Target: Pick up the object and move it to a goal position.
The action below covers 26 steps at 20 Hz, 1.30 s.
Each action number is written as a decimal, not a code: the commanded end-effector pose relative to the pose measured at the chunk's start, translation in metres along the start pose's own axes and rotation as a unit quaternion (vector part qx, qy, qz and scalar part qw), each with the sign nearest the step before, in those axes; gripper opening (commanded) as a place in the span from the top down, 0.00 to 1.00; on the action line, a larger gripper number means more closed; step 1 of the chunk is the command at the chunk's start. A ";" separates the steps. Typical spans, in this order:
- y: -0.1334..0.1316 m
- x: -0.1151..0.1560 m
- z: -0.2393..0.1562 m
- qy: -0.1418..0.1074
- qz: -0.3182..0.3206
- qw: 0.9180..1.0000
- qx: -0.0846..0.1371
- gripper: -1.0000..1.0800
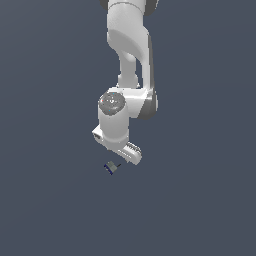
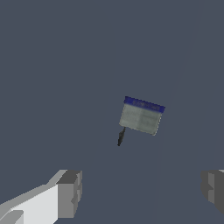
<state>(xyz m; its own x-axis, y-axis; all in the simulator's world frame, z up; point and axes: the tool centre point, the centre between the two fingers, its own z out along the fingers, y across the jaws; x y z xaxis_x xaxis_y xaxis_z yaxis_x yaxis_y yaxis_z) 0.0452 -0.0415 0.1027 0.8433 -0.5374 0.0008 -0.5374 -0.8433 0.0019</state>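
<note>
Gripper (image 2: 141, 192) fingers spread wide, cropped at frame edge; object (image 2: 141, 115) lies free.

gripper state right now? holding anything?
Gripper: open, holding nothing. The small grey block lies apart from both fingers.

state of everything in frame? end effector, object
end effector: open, fingers spread wide, holding nothing.
grey block: free on the surface, not gripped, ahead of the fingers and apart from both; blue edge on the far side, thin dark stub sticking out of one side.
</note>
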 end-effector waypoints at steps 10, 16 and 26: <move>0.013 0.025 0.035 -0.001 0.125 0.992 0.001 0.04; 0.015 0.028 0.040 -0.001 0.141 0.990 0.001 0.04; 0.016 0.027 0.069 -0.001 0.141 0.990 0.001 0.04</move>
<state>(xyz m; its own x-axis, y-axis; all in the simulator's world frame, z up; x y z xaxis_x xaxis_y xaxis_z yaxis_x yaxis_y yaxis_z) 0.0599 -0.0691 0.0426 0.6614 -0.7501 0.0006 -0.7501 -0.6614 -0.0007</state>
